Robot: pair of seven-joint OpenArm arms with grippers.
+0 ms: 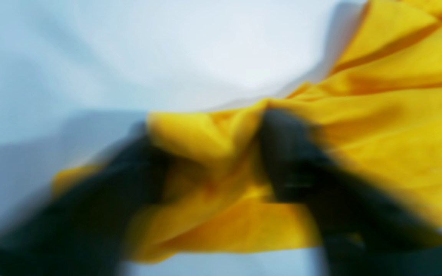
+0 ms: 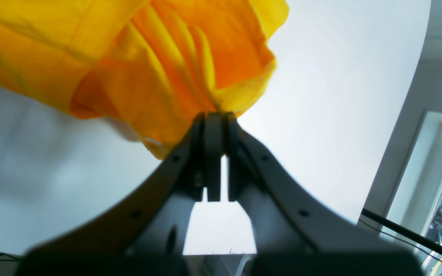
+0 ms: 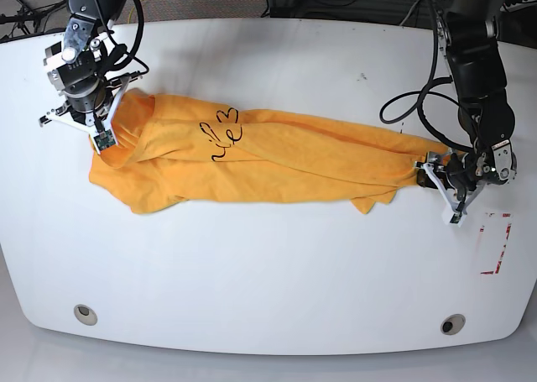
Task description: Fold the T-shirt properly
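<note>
The orange-yellow T-shirt [image 3: 277, 159] lies stretched sideways across the white table [image 3: 252, 264], its black print [image 3: 220, 130] facing up. My right gripper [image 2: 215, 115] is shut on a bunched edge of the T-shirt [image 2: 129, 57]; in the base view that gripper [image 3: 105, 138] pinches the cloth's left end. My left gripper [image 3: 432, 174] is at the shirt's right end. The left wrist view is blurred: its dark fingers [image 1: 282, 153] stand apart around a bunch of the T-shirt [image 1: 397, 115], the left gripper [image 1: 209, 126] open around it.
A red-outlined mark [image 3: 495, 243] sits on the table just right of my left gripper. Two round holes [image 3: 84, 313] [image 3: 453, 323] lie near the front edge. Cables [image 3: 403, 105] trail behind the left arm.
</note>
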